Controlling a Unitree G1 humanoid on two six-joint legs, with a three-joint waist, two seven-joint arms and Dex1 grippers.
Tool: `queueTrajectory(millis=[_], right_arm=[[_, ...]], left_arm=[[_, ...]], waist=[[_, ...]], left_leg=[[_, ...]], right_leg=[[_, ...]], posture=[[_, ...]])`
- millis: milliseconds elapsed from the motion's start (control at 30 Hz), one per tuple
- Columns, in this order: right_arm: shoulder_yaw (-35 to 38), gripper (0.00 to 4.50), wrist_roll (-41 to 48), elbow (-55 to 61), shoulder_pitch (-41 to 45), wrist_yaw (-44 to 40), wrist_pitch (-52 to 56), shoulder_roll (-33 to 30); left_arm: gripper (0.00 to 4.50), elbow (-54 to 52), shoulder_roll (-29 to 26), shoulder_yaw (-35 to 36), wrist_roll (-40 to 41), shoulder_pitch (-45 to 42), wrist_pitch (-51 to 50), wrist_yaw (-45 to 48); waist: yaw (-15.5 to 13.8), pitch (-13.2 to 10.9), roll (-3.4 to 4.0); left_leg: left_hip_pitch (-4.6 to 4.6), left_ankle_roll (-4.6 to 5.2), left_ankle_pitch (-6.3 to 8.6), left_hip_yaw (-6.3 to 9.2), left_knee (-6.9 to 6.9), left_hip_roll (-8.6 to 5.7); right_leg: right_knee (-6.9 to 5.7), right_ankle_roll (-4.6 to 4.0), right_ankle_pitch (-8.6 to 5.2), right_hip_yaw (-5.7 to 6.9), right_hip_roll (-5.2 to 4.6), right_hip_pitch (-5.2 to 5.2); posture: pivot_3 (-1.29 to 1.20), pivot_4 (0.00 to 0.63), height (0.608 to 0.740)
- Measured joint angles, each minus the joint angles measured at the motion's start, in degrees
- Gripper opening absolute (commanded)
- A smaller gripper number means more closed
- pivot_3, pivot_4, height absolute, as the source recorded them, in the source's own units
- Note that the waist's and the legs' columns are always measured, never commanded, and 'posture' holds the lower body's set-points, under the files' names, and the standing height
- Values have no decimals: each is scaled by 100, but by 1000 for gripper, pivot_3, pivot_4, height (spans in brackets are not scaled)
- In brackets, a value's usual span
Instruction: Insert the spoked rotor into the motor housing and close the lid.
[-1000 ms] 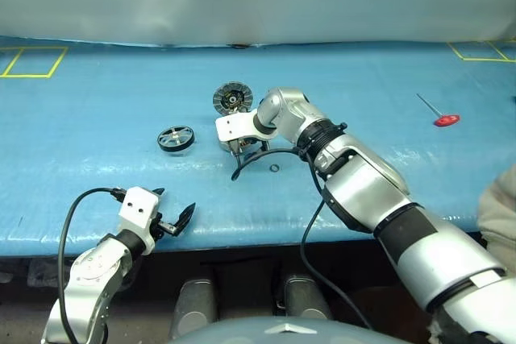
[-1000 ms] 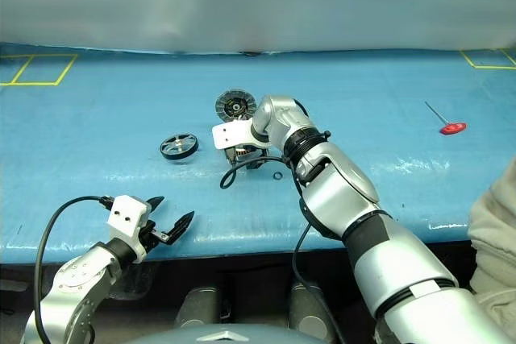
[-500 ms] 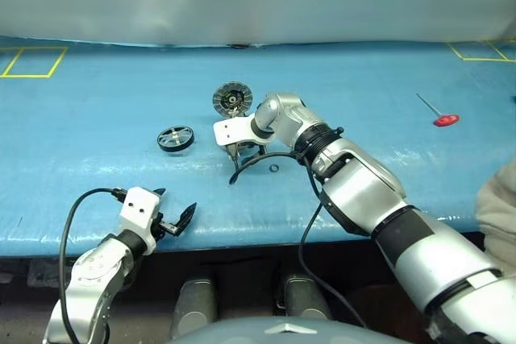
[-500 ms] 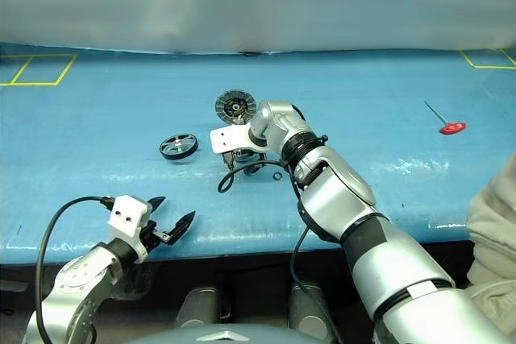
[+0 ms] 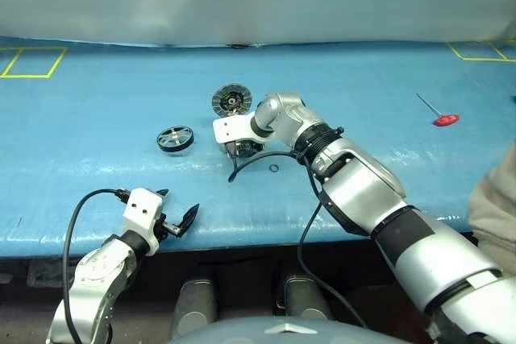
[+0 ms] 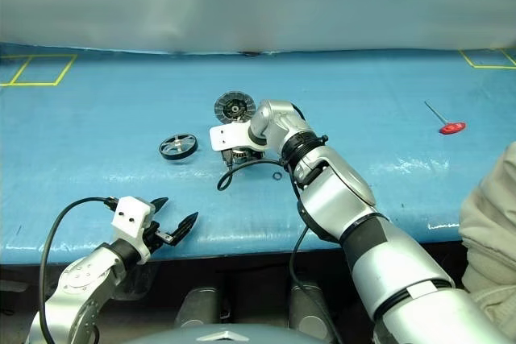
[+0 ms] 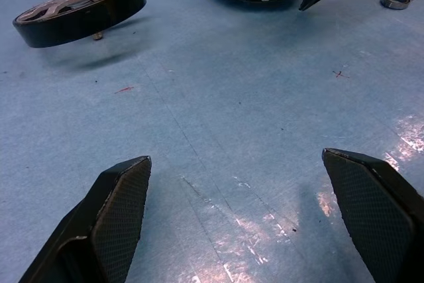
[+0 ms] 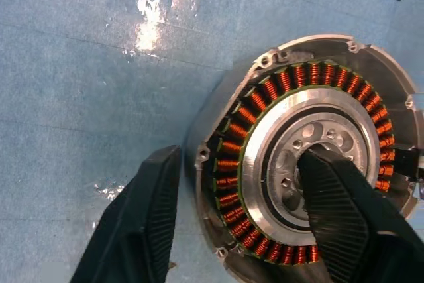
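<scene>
Straddling the motor housing [image 8: 311, 164] rim, right gripper [image 8: 242, 223] half-shut; left gripper [image 7: 265, 210] wide (table edge).

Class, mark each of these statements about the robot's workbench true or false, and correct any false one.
1. The spoked rotor already sits inside the motor housing. False: it lies on the blue table, apart from the housing and to its left.
2. The right gripper has one finger outside the housing's wall and one in its centre. True.
3. The left gripper holds the rotor. False: it is open and holds nothing, near the table's front edge.
4. The lid stands open behind the housing. True.
5. A red-handled tool lies far to the right. True.
</scene>
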State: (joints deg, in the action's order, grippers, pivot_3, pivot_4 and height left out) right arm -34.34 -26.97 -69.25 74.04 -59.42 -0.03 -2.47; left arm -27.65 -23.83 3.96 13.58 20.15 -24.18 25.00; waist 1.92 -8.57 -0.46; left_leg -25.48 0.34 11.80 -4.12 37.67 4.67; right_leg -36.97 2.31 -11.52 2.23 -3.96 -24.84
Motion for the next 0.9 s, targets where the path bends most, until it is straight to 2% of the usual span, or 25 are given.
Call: queueTrajectory(millis=[567, 900], right_arm=[[40, 2176, -103, 63, -32, 57, -5, 44], [-12, 2176, -212, 1422, -723, -251, 114, -172]], left_arm=[[4500, 51, -12, 0, 0, -61, 0, 17], [4500, 63, -82, -7, 1, -144, -23, 99]], waist=[[15, 0, 0], [21, 1, -2]], left_leg=[[1, -3, -2, 2, 0, 3], [27, -5, -2, 4, -7, 8]], right_leg=[[-2, 0, 0, 0, 4, -1], [-6, -11, -7, -1, 11, 18]], posture=[[0, 150, 740], [0, 150, 740]])
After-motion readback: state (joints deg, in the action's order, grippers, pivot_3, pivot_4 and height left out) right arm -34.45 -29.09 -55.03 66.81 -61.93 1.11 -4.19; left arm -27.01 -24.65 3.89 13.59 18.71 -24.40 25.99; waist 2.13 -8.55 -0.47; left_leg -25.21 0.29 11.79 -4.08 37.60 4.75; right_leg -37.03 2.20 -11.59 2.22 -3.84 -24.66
